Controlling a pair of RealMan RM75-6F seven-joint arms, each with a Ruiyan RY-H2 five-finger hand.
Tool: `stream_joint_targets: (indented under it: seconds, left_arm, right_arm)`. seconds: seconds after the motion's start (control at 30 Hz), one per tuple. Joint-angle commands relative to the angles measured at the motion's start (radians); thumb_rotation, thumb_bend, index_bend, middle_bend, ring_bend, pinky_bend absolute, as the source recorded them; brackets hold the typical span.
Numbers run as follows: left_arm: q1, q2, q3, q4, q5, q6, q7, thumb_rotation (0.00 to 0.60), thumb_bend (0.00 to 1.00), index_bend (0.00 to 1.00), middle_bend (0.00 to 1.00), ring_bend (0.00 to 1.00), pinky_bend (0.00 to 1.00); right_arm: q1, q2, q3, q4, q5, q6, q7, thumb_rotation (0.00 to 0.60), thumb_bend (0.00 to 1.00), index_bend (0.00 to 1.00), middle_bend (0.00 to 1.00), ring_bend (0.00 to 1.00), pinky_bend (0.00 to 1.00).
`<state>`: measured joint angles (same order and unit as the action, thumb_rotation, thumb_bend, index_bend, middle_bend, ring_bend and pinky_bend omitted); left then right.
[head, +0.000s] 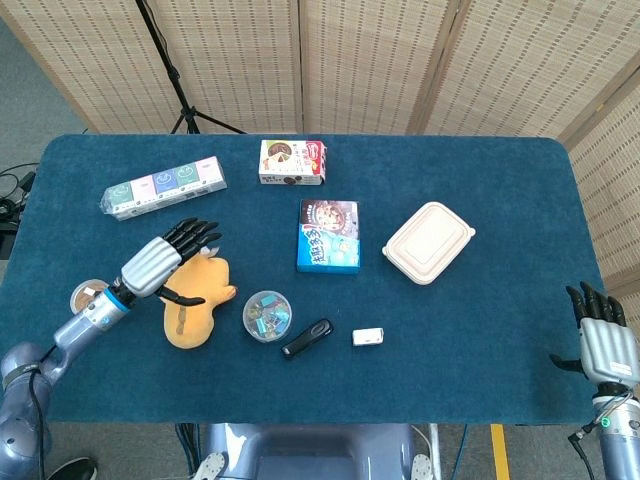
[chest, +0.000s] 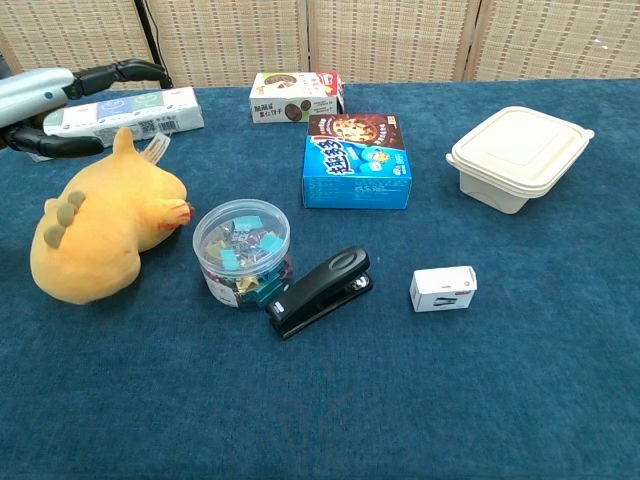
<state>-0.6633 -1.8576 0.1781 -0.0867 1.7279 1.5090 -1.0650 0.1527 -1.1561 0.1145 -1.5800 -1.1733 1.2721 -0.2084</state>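
At the desk's left, the left hand (head: 160, 262) hovers, fingers spread and empty, just above the yellow plush duck (head: 196, 312), which lies unheld; gripping it remains undone.

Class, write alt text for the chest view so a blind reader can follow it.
A yellow plush toy lies on the blue table, with the robot's left hand open above it, touching nothing. Right of the toy are a tub of binder clips, a black stapler and a small white box.
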Motion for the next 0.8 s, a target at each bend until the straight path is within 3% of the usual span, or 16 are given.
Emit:
stream_joint_targets:
  seconds: [0.03, 0.3, 0.5, 0.6, 0.8]
  left_arm:
    - [0.043, 0.032, -0.011, -0.02, -0.008, 0.11, -0.054, 0.058, 0.0, 0.0, 0.0, 0.0, 0.0]
    - [0.106, 0.099, -0.021, -0.074, -0.022, 0.17, -0.033, 0.062, 0.0, 0.0, 0.0, 0.0, 0.0]
    - [0.181, 0.193, -0.027, -0.236, -0.042, 0.139, 0.08, 0.163, 0.0, 0.0, 0.0, 0.0, 0.0]
    - [0.224, 0.266, -0.034, -0.381, -0.063, 0.123, 0.175, 0.187, 0.0, 0.0, 0.0, 0.0, 0.0]
    - [0.306, 0.478, -0.05, -0.807, -0.145, 0.059, 0.39, 0.262, 0.0, 0.0, 0.0, 0.0, 0.0]
  right_arm:
    - [-0.002, 0.009, -0.004, -0.006, -0.011, -0.003, 0.013, 0.6, 0.0, 0.03, 0.0, 0.0, 0.0]
    - [-0.01, 0.04, -0.017, -0.03, -0.055, 0.008, 0.049, 0.6, 0.0, 0.03, 0.0, 0.0, 0.0]
    - [-0.01, 0.054, -0.026, -0.041, -0.102, 0.025, 0.058, 0.6, 0.0, 0.03, 0.0, 0.0, 0.0]
    - [-0.011, 0.064, -0.032, -0.047, -0.135, 0.035, 0.073, 0.6, 0.0, 0.03, 0.0, 0.0, 0.0]
    - [-0.014, 0.086, -0.047, -0.057, -0.182, 0.04, 0.116, 0.6, 0.0, 0.03, 0.0, 0.0, 0.0]
